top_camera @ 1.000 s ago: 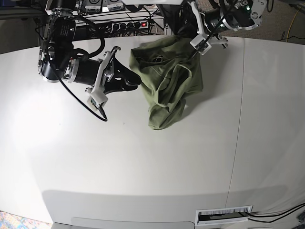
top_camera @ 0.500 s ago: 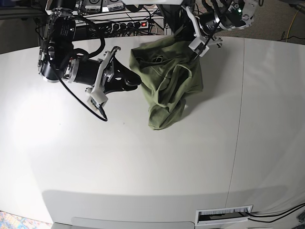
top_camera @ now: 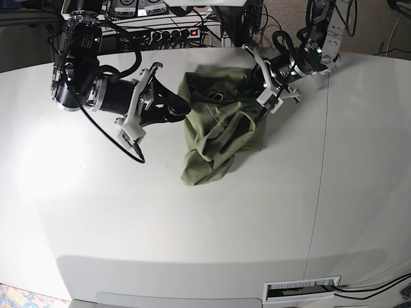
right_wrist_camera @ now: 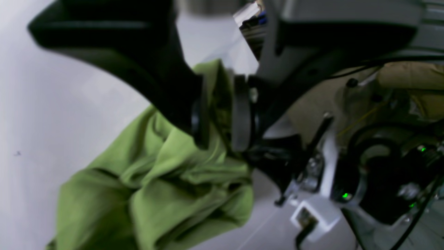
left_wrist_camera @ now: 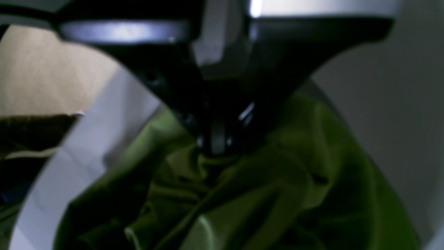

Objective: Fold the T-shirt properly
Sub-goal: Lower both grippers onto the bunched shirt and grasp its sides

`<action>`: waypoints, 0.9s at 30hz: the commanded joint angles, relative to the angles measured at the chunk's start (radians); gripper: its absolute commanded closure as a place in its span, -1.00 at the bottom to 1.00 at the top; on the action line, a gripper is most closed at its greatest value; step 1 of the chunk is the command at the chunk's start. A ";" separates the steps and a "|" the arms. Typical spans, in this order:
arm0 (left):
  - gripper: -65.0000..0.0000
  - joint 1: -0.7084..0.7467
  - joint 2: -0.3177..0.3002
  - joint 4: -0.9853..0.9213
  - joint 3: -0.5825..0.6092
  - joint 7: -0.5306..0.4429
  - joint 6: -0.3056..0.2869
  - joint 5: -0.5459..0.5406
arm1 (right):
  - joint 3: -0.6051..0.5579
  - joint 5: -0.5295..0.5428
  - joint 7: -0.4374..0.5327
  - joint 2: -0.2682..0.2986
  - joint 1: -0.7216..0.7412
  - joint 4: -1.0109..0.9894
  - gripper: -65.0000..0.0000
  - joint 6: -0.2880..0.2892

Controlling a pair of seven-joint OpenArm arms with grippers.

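While my left gripper pinches one garment: T-shirt [top_camera: 218, 122], olive green, bunched, far centre of the white table [top_camera: 192, 224].

Item 1, left gripper [left_wrist_camera: 213, 147]: fingers pressed together on a gathered fold of the shirt's right far edge; the wrist view is blurred, yet cloth bunches right at the tips. Item 2, right gripper [right_wrist_camera: 218, 118]: fingers [right_wrist_camera: 239, 114] part-way apart and empty, near the shirt's left far edge. Item 3, T-shirt: crumpled heap, wrinkled, held by the left gripper, its lower end trailing toward the near side and resting on the table. Item 4, power strip [top_camera: 173, 33]: beyond the far table edge, red switch visible.
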 commanded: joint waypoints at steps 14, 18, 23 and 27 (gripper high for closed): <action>1.00 -0.127 -0.035 -0.124 -0.003 0.034 0.032 0.214 | 0.001 -0.231 0.186 -0.009 0.029 0.017 0.60 0.004; 1.00 -0.127 -0.035 -0.123 -0.003 0.046 0.027 0.214 | -0.007 -0.299 0.256 -0.034 0.056 0.011 0.60 0.004; 1.00 -0.127 -0.035 -0.123 -0.003 0.046 0.026 0.214 | -0.112 -0.413 0.336 -0.034 0.118 -0.070 0.60 0.004; 1.00 -0.127 -0.035 -0.123 -0.003 0.049 0.026 0.214 | -0.193 -0.499 0.391 -0.037 0.193 -0.161 0.59 0.004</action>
